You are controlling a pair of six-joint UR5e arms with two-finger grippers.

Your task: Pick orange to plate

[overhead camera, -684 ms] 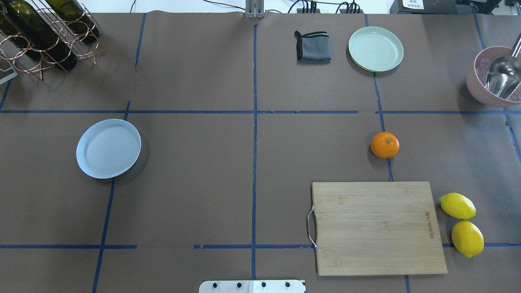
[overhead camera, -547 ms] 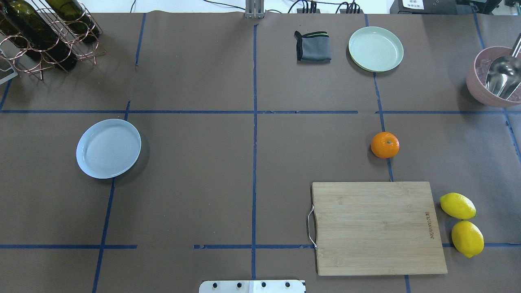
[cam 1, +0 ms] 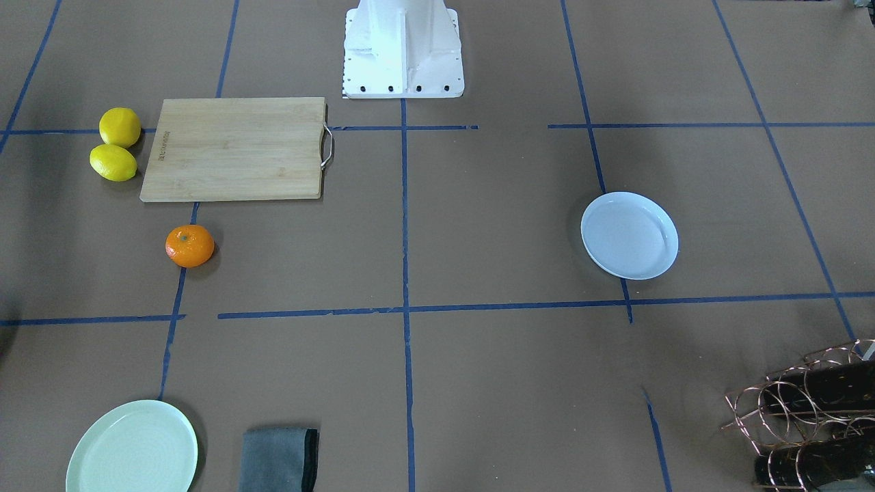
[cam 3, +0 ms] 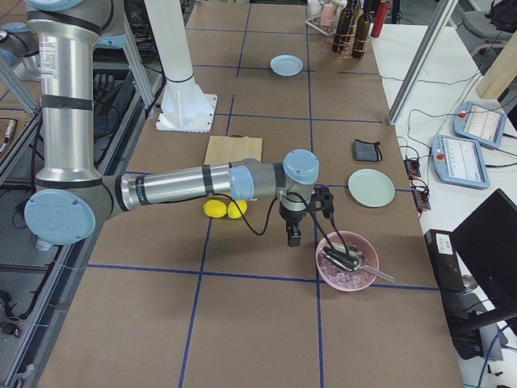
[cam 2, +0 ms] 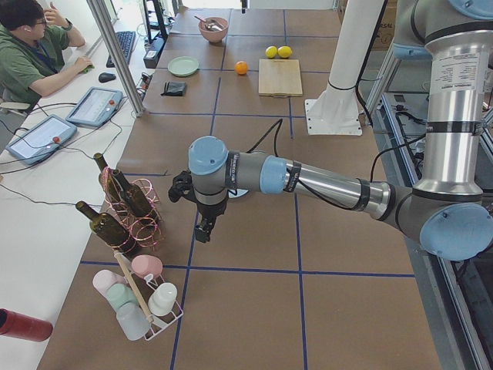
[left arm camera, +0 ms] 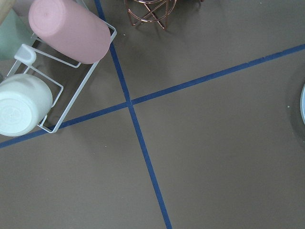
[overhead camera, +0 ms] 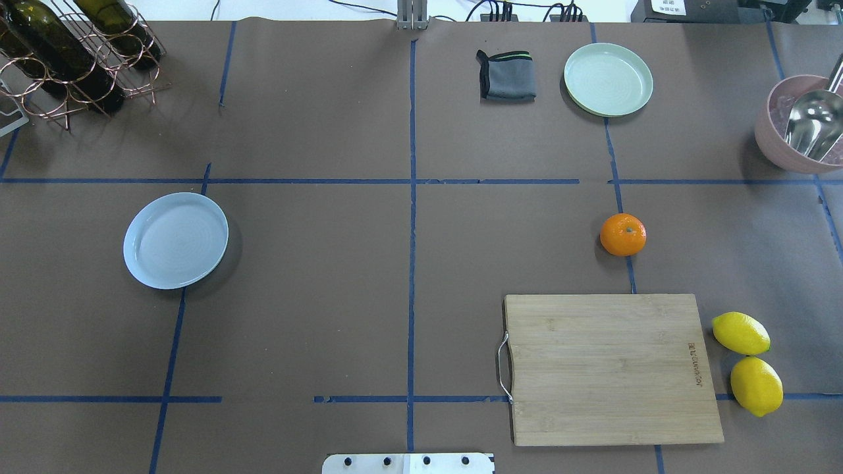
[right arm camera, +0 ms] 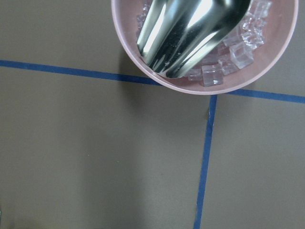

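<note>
**Sitting Apart: Orange on the Table, Plate Empty**

Seen from overhead, the orange lay on the brown table at about 3 o'clock from its centre, just off the 12 o'clock edge of a cutting board. It was round, with no long axis to speak of, and its green stem dot faced up, a little toward 1 o'clock. The plate sat well apart at 9 o'clock and held nothing.

A pink bowl at 2 o'clock held clear ice cubes and a steel scoop. A green plate at 1 o'clock was empty, with a folded cloth beside it. A wire rack at 10 o'clock carried dark bottles. Two lemons touched at the board's 3 o'clock side.

The board bore a small printed mark near its edge, too small to read.

The left gripper hung above the table beside the bottle rack, and the right gripper hung beside the bowl. I cannot tell whether either was spread or pressed together.
</note>
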